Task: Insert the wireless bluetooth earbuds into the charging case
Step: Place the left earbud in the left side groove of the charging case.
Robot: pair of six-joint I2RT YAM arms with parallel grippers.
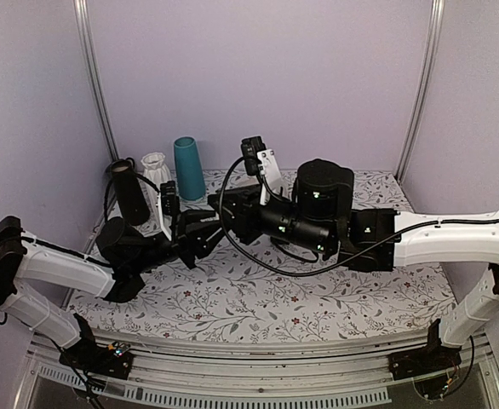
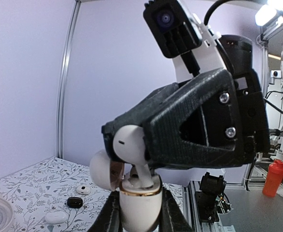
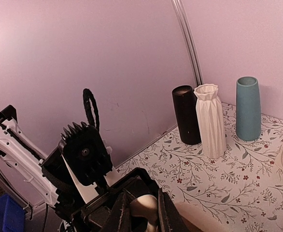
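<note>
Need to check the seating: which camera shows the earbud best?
Left wrist: the earbud is close and mostly clear, its stem dipping into the open case. Right wrist shows only a pale bit of it between its jaws. Overhead, the arms hide it.

Top view looks down from behind me; my wrist views face each other closely, sharing the charging case (image 2: 137, 212).

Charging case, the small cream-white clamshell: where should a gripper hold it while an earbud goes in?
Probably grip the small cream-white glossy charging case by its rounded lower half, from below, as the left gripper does. It stands upright, lid swung open, so the top must stay free for the white earbud.
</note>
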